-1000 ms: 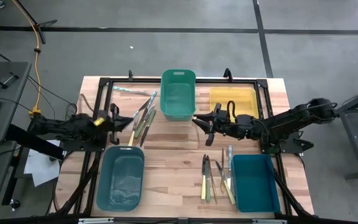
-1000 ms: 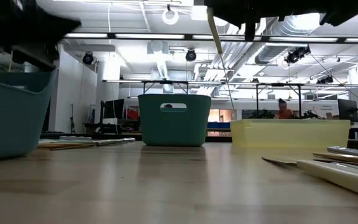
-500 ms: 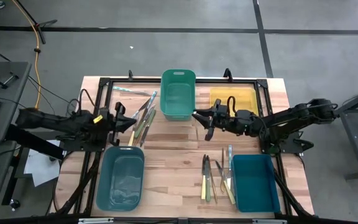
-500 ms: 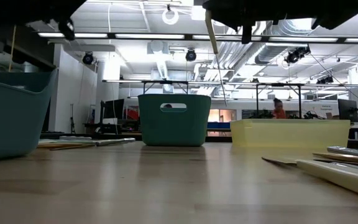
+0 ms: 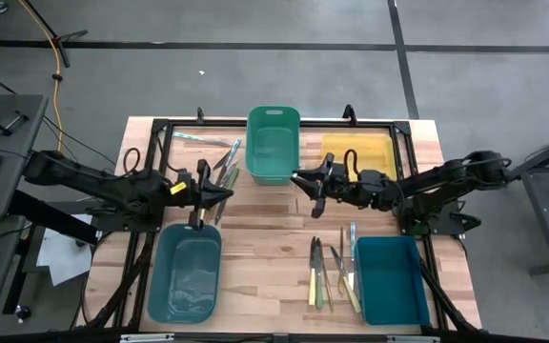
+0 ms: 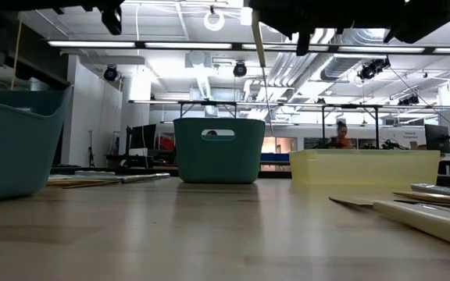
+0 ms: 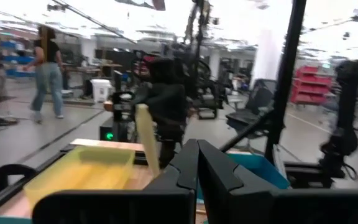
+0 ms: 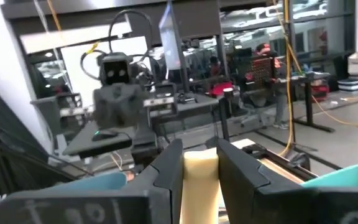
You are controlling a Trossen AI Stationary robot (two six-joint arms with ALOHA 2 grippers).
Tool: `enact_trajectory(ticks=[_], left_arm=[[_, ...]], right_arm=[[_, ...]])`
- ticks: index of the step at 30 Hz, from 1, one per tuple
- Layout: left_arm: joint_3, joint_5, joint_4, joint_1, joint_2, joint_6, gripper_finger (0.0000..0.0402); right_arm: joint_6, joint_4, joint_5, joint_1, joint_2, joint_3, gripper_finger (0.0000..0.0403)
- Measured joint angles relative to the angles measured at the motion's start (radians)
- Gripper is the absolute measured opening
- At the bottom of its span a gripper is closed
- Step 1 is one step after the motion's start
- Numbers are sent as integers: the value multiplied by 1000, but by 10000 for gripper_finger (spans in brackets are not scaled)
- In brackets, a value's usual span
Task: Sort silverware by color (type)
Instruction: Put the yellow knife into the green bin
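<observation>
Right jaws (image 8: 199,163) clamp pale knife (image 6: 257,35) by handle, airborne | left jaws (image 7: 197,163) shut, empty | knife — light, stiff, slippery; grip mid-handle

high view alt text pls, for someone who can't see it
Overhead, the right claw holds a pale-handled utensil over a wooden table carrying four bins. The shut left claw hovers by loose silverware; more lies beside the blue bin.

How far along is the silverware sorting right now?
Early. The bins look empty from above. In hand: the right gripper holds a pale-handled utensil between the green bin and yellow bin. Left: piles by the left gripper and beside the blue bin.
</observation>
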Motion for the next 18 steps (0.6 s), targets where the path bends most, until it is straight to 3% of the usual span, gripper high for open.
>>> enact_trajectory(ticks=[18], left_arm=[[-3,-32,-98,0,-59,-12,0]], right_arm=[[-1,28,-24,2,8,0,73]])
